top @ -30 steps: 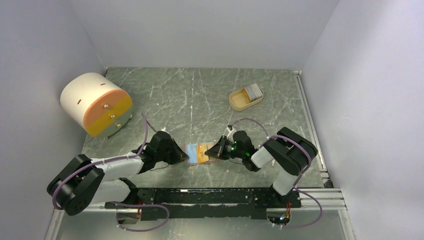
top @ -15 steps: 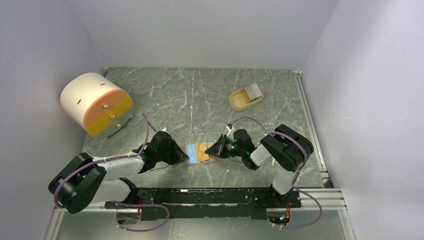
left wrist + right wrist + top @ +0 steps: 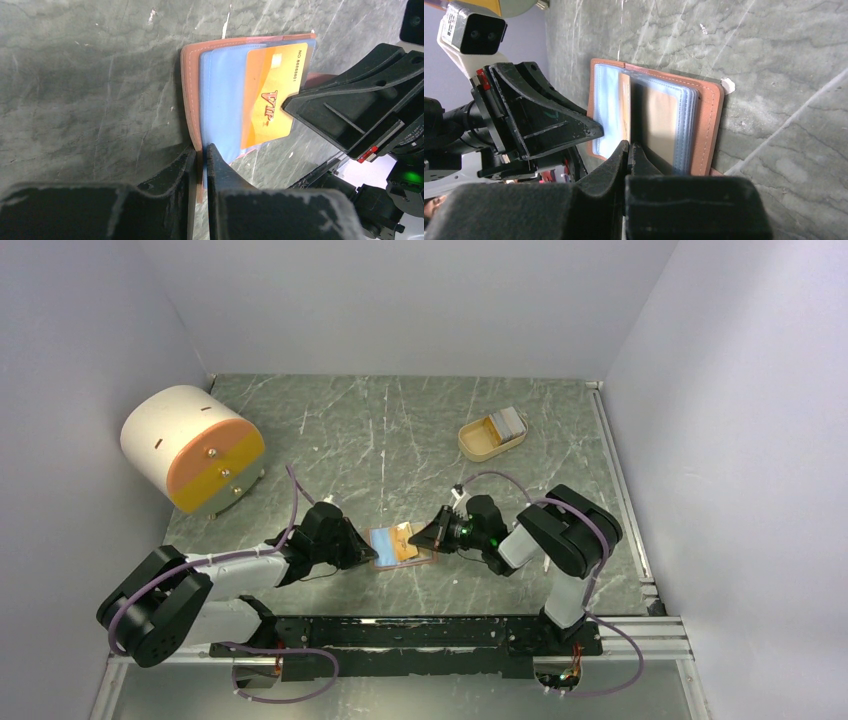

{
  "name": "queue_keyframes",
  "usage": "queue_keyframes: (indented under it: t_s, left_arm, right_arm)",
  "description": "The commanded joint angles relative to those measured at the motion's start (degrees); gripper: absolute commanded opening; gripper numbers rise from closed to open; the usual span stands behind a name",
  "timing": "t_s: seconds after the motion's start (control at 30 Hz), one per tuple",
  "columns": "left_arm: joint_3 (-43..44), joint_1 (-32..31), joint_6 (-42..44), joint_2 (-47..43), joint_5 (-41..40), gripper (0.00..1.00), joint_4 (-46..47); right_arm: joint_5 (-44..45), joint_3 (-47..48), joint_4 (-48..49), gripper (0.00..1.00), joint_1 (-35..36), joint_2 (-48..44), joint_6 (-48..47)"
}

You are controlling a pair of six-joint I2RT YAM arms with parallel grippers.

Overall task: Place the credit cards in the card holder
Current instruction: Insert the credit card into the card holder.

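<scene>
The salmon-pink card holder [image 3: 381,558] lies open on the table between the arms, its clear blue sleeves [image 3: 222,100] facing up. My left gripper [image 3: 202,150] is shut on the holder's left cover [image 3: 189,90] and the edge of a sleeve. An orange credit card [image 3: 272,95] marked VIP lies partly over the sleeves. My right gripper [image 3: 629,145] is shut on this card's right edge [image 3: 625,107]. Its black fingers [image 3: 350,105] reach in from the right. More credit cards [image 3: 510,422] stand in the beige tray.
The beige oval tray [image 3: 480,440] sits at the back right. A white-and-orange drum with drawers [image 3: 190,445] stands at the back left. White walls close in three sides, and a metal rail [image 3: 620,480] runs along the table's right edge.
My right gripper has edged slightly left with the orange card. The left gripper and the card holder have stayed where they were.
</scene>
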Motion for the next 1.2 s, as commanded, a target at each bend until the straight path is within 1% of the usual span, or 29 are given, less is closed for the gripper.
queue_keyframes:
  t_s: [0.0, 0.27, 0.3, 0.37, 0.43, 0.5, 0.57, 0.7, 0.83, 0.97, 1.17]
  left_arm:
    - [0.2, -0.3, 1.2, 0.1, 2.1, 0.16, 1.7]
    - [1.0, -0.3, 1.9, 0.1, 1.9, 0.17, 1.6]
    - [1.3, -0.3, 2.2, 0.2, 1.8, 0.17, 1.3]
    - [1.5, -0.4, 2.6, 0.4, 2.0, 0.17, 1.2]
    - [1.5, -0.4, 2.9, 0.7, 2.6, 0.18, 1.8]
    - [1.3, -0.3, 2.9, 0.8, 3.0, 0.19, 2.1]
    - [1.1, -0.3, 2.9, 0.5, 3.8, 0.22, 2.7]
    - [0.2, -0.4, 2.2, -0.6, 5.5, 0.25, 5.5]
    - [-0.4, -0.3, 2.4, -0.5, 6.1, 0.28, 7.5]
    - [-0.2, -0.3, 2.6, 1.0, 7.1, 0.28, 8.8]
    - [-0.6, -0.3, 2.2, 1.8, 8.2, 0.29, 11.3]
  right_arm:
    - [2.3, -1.1, 1.2, 0.0, 0.3, 1.4, 0.6]
    - [4.7, -0.5, -4.9, 0.01, 3.6, -0.3, 1.1]
    - [4.8, -0.2, -5.4, 0.02, 3.6, -0.3, 1.1]
    - [5.5, 0.7, -7.7, 0.08, 3.9, -1.1, 0.3]
    - [7.1, 2.2, -13.1, 0.15, 3.8, -2.6, -1.4]
    - [9.1, 4.0, -21.8, 0.21, 3.9, -4.9, -3.9]
    - [10.9, 5.3, -27.4, 0.23, 3.8, -7.0, -6.4]
    - [13.2, 6.9, -33.7, 0.28, 3.8, -9.8, -9.6]
    - [12.8, 8.1, -34.5, 0.3, 4.3, -10.4, -10.6]
    - [10.1, 7.2, -29.3, 0.3, 4.9, -8.6, -8.8]
    - [7.8, 7.5, -25.9, 0.31, 6.3, -7.3, -7.4]
